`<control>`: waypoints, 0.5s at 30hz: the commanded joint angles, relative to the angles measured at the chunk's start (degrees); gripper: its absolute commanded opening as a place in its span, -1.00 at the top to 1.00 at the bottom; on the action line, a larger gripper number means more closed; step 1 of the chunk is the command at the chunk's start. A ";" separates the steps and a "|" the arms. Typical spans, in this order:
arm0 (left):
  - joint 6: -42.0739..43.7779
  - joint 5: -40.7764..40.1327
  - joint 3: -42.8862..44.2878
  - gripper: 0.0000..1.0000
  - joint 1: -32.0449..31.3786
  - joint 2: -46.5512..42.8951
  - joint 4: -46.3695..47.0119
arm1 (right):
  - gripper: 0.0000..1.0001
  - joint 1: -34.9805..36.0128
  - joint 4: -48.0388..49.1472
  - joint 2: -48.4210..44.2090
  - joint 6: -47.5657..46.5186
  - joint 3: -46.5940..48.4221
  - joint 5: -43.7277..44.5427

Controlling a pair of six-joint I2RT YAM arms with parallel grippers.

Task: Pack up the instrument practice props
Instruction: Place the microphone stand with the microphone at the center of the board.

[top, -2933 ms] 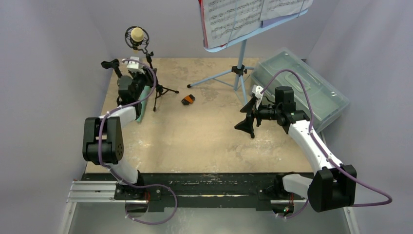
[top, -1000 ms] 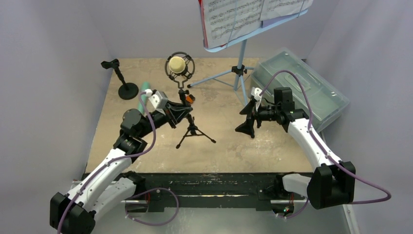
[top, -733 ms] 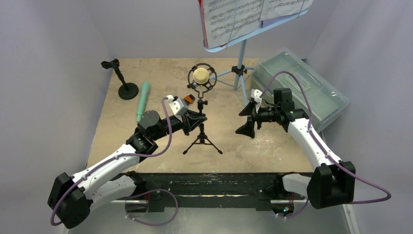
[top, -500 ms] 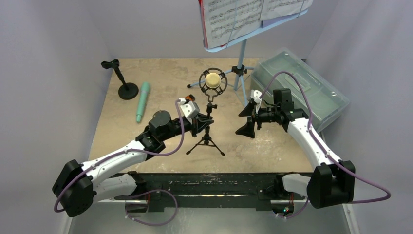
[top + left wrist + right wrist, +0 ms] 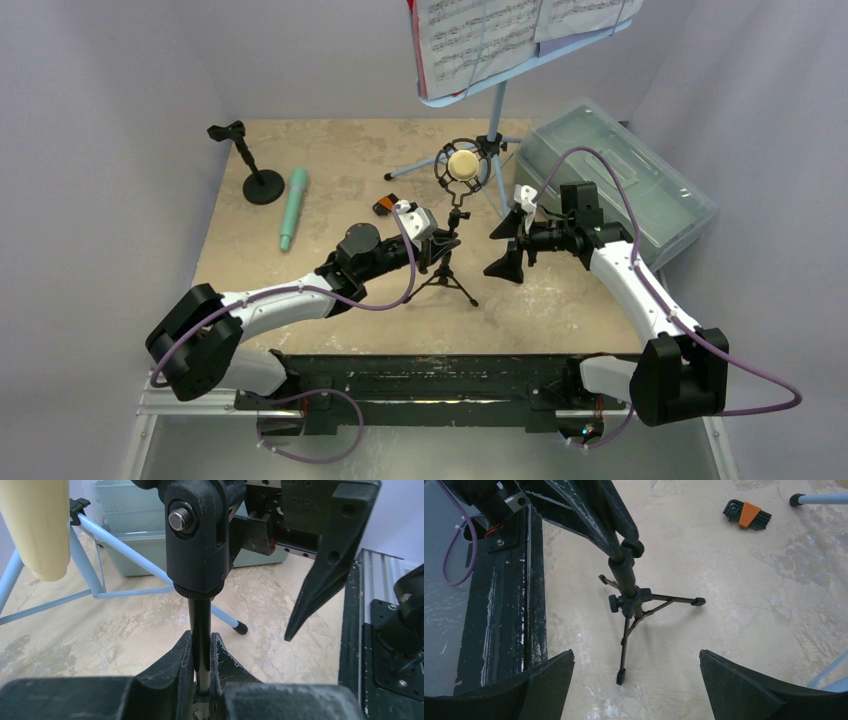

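Note:
My left gripper [image 5: 441,246] [image 5: 201,639] is shut on the thin pole of the black microphone tripod [image 5: 447,278] [image 5: 201,615] [image 5: 633,603], which stands upright at mid-table. The beige microphone [image 5: 462,164] [image 5: 37,526] sits in the tripod's shock mount. Just right of it, my right gripper [image 5: 506,246] [image 5: 636,681] hangs open and empty, facing the tripod. A teal microphone [image 5: 292,207] lies at the left. The round-base pole [image 5: 262,186] stands at the back left. Music sheets [image 5: 480,35] rest on the light-blue music rack [image 5: 497,115] at the back.
A translucent grey-green box [image 5: 625,180] [image 5: 131,530] with its lid on stands at the right, behind my right arm. An orange-and-black hex key set [image 5: 385,206] [image 5: 747,515] lies behind the left gripper. The music rack's blue legs [image 5: 125,552] spread close behind the tripod.
My left arm has carried the tripod with the beige microphone from the back left across to the middle, close to the right gripper. The right arm has stayed still.

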 commanded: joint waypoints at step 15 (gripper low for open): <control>1.35 -6.36 -8.40 0.74 -0.28 0.39 20.52 | -0.98 -0.12 -0.60 0.27 -1.48 2.37 -0.82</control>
